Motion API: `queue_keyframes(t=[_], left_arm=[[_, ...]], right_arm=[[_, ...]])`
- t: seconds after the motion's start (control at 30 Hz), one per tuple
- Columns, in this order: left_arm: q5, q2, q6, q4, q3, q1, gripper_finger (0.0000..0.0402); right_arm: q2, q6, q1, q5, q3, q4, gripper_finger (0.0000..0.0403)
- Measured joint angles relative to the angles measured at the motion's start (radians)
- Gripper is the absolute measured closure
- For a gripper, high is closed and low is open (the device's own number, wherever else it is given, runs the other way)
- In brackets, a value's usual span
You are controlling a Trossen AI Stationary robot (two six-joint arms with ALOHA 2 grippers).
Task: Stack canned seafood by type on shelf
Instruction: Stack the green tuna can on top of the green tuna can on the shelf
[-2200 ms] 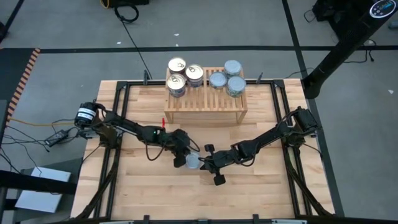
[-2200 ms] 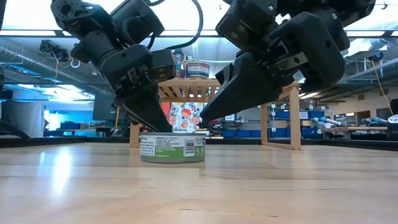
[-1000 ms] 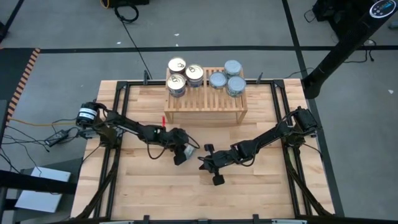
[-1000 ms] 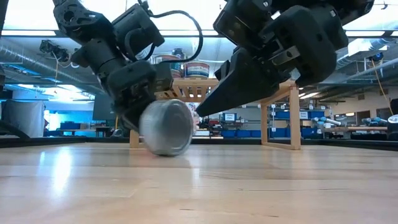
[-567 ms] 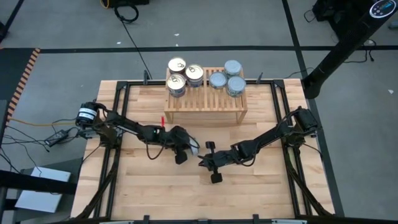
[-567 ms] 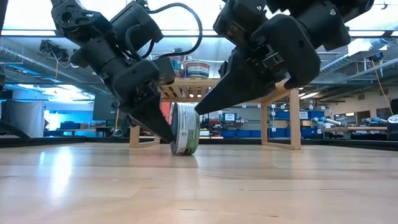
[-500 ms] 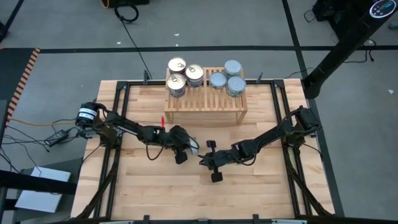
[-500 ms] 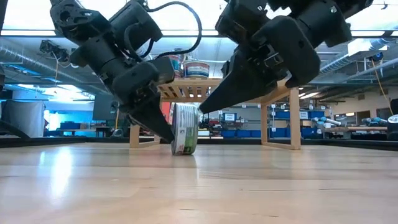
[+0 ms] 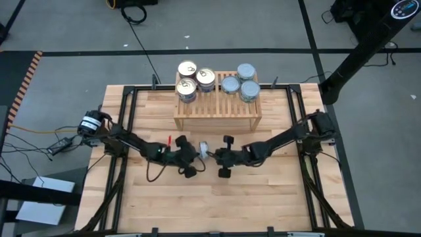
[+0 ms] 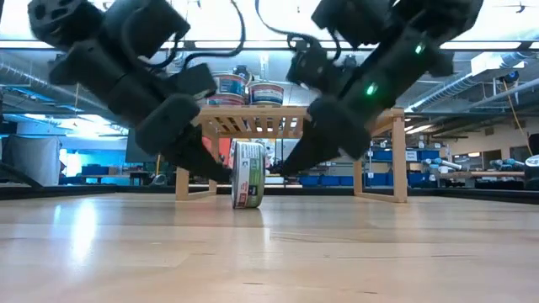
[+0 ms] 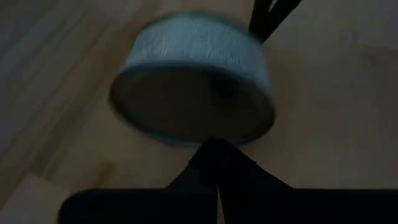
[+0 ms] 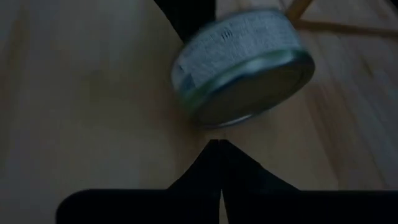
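Note:
One tin of canned seafood (image 10: 248,174) stands on its rim on the plank table, between my two grippers and in front of the shelf (image 9: 217,108). My left gripper (image 10: 226,174) is shut at the tin's left flat face, and my right gripper (image 10: 273,171) is shut at its right flat face. Seen from above, the tin (image 9: 202,149) is a thin sliver between the left gripper (image 9: 195,153) and the right gripper (image 9: 213,155). On the slatted top of the shelf stand three gold-topped tins (image 9: 187,68) and three silver-topped tins (image 9: 246,71). My left gripper presses its shut fingertips (image 11: 214,152) against one flat face of the tin, about midway up that face (image 11: 208,127). It comes slanting down from the table's left. The tin stands upright on its rim on the table. My right gripper puts its shut fingertips (image 12: 216,149) against the opposite flat face, about midway up. It comes slanting down from the table's right.
The shelf stands at the table's far edge, just beyond the tin, with open room under its top between the legs (image 10: 181,181). A small red thing (image 9: 170,139) lies by the left arm. Bare planks (image 9: 210,204) stretch to the near edge.
The tin, held tilted by my left gripper a second ago, has tipped up onto its rim. It has then moved toward the shelf between the two shut tips. Both grippers have gone toward the far edge with it and have turned at the wrist.

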Motion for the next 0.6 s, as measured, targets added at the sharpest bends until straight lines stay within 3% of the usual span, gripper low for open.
queue_keyframes(t=[0.13,0.37,0.6], left_arm=[[-0.078,0.0,-0.077,0.132,-0.093,-0.023,0.0401],[-0.158,0.0,-0.133,0.372,-0.231,-0.056,0.0401],[-0.218,0.0,-0.117,0.428,-0.265,-0.06,0.0401]], right_arm=[[0.051,0.009,-0.026,-0.003,0.0,0.056,0.0393],[0.066,0.011,-0.017,-0.137,0.0,0.204,0.0395],[0.066,0.006,-0.01,-0.206,0.0,0.283,0.0391]])
